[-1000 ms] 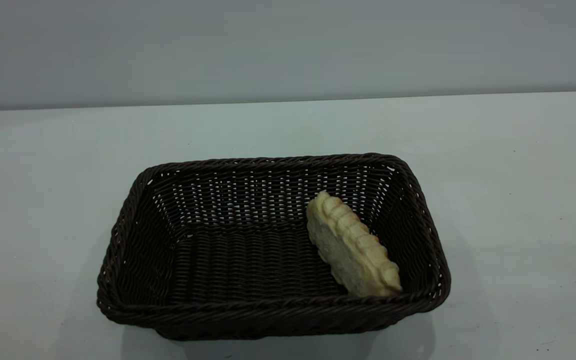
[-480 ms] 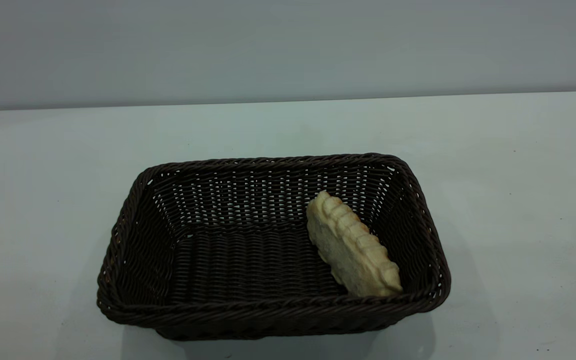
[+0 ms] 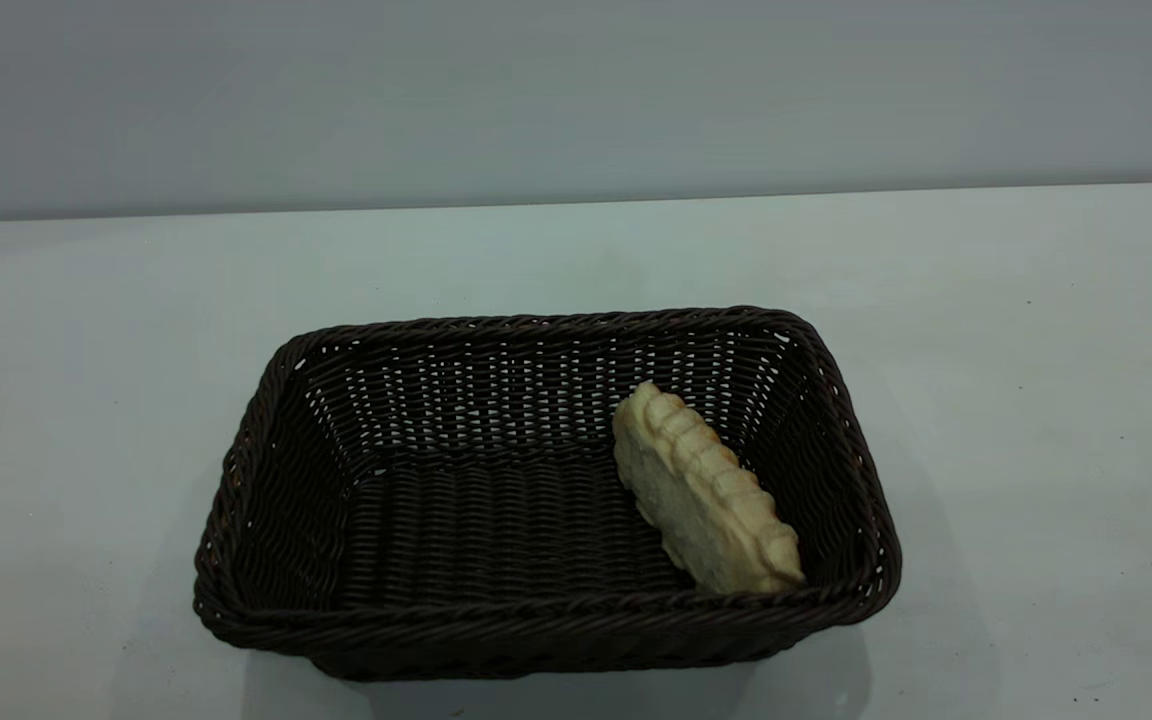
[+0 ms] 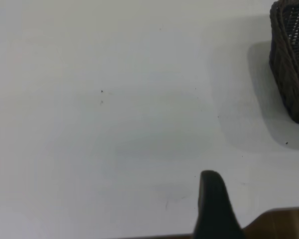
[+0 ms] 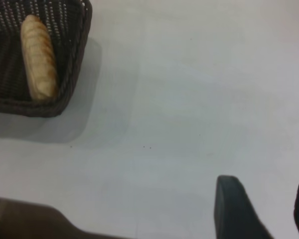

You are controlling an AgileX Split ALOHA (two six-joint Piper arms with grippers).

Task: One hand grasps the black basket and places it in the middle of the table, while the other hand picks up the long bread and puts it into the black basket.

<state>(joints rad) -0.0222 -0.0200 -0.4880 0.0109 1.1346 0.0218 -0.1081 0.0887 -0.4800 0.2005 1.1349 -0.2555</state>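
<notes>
White bench is all that lies under the left gripper, which is held over bare surface with the black basket well off to one side of it; only one dark finger is seen in the left wrist view, but that gripper is apart. The basket is set near the middle of the bench, and the long bread is lodged inside it, tipped against the wall nearest the right arm, pale underside turned inward. The right gripper is held clear of the basket, over the bench well away from the bread; two fingers are seen with a gap between them, so it is probably apart and nothing is clamped.

Both placements are judged done. The step in hand is taken to be withdrawal: each arm is best drawn back high and away from the rim, so that the basket is not nudged and the leaning loaf is not toppled.
</notes>
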